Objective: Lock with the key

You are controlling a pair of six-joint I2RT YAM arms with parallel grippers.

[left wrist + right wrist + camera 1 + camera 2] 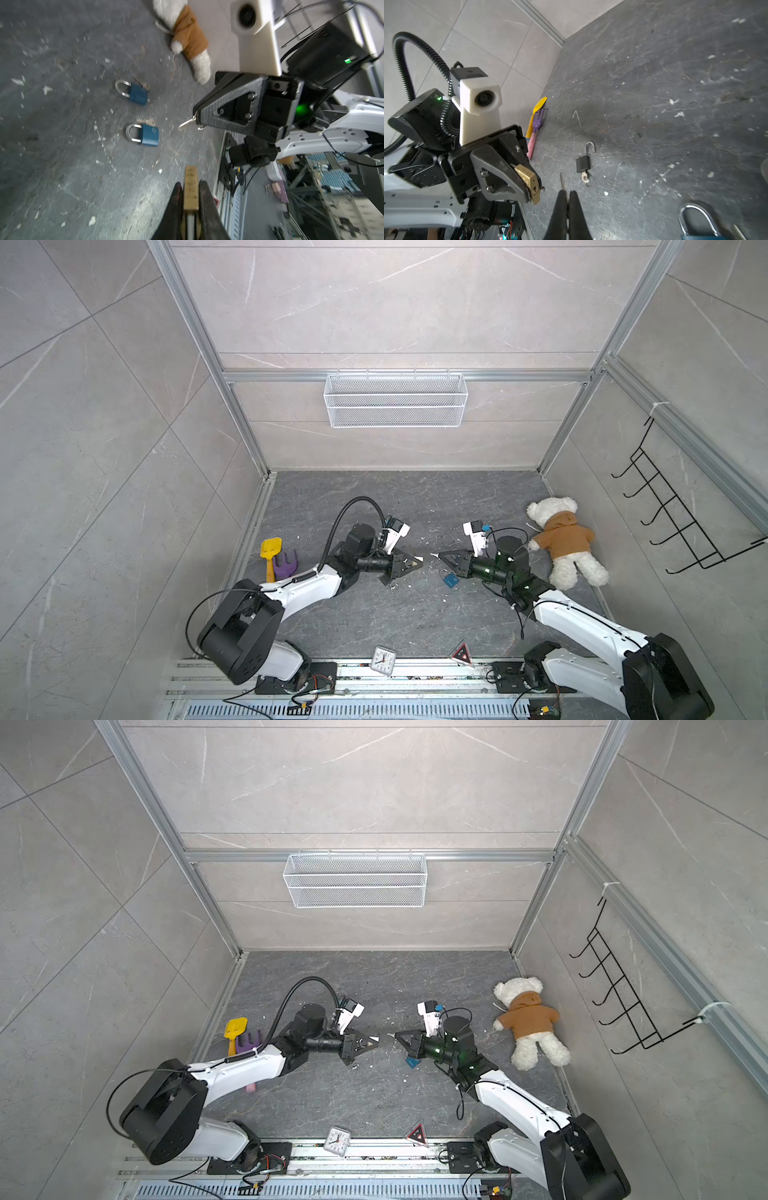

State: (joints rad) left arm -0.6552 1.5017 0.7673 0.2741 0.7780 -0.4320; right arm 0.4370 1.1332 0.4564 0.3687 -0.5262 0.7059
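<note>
Your left pincer (pixel 417 561) squeezed the brass padlock (pixel 529 179); your right pincer (pixel 196 118) squeezed the key (pixel 185 125), pointed to go in.

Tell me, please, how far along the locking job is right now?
Done: left gripper holds the brass padlock, right gripper holds the key. In hand: key points at the padlock across a gap. Left: insert the key and turn it.

In both top views the left arm (pixel 307 589) reaches in from the lower left and the right arm (pixel 590 622) from the lower right, elbows bent. The left gripper (pixel 419 562), clamped on a lock (pixel 190 187), faces the right gripper (pixel 436 555), which is pinched on a key (pixel 186 124). Their tips are near but apart, mid-frame.
</note>
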